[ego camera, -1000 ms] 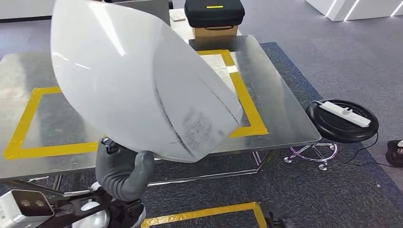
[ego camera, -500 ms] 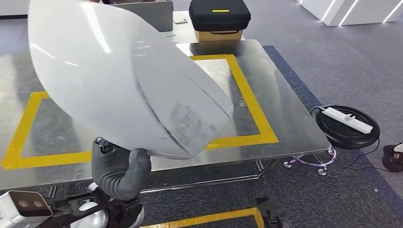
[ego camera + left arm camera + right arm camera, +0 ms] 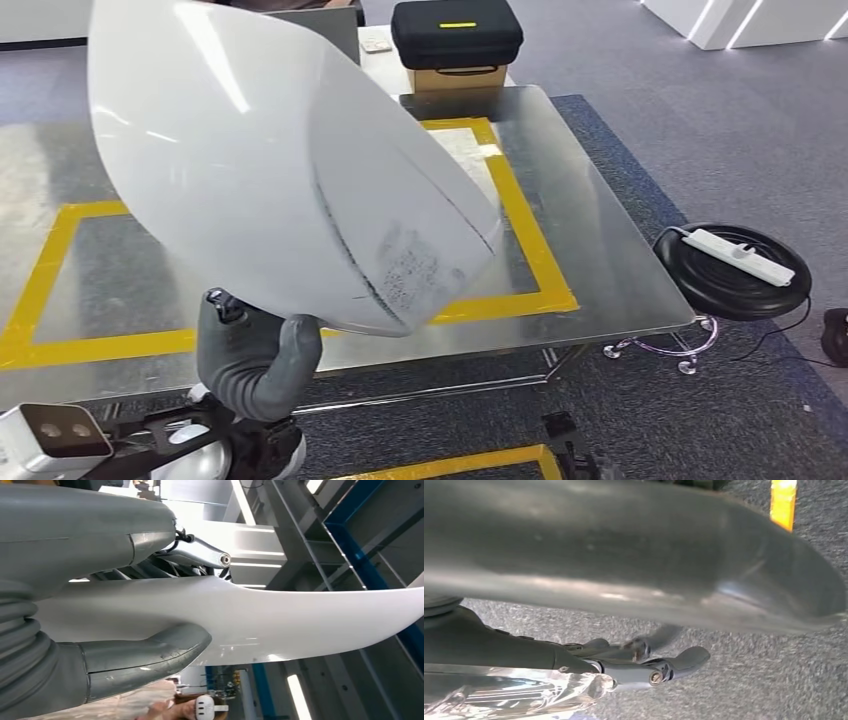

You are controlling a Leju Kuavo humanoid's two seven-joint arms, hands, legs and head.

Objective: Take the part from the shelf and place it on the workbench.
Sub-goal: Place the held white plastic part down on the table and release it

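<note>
I am holding a big white part (image 3: 270,170) up in the air, over the near side of the desk (image 3: 590,240). The part is smooth, shiny and curved like a shell. It has a dark curved line and a patch of small grey specks near its low corner. It is tilted, with the low corner pointing toward the desk.

My left hand (image 3: 255,350) is grey and sits under the low edge of the part. My thick grey thumb (image 3: 150,655) presses on one side of the part's thin edge, and my darker fingers (image 3: 200,555) press on the other side. So my left hand pinches the part. My left arm comes up from below, with a ribbed grey cover at the wrist.

My right hand (image 3: 664,665) is down low over the grey carpet (image 3: 749,680). Its dark fingers look curled, but the picture is blurry, and I cannot tell if they are together or apart.

The desk is flat, shiny metal. A square of yellow tape (image 3: 530,240) is stuck on top of it. At the far end sits a black case (image 3: 455,30) on a brown box (image 3: 455,75). A round black stool (image 3: 735,270) stands to the right, with a white power strip (image 3: 740,255) lying on it.

Half a second ago the part was a bit more to the left in my view. Now it is a bit more to the right.
</note>
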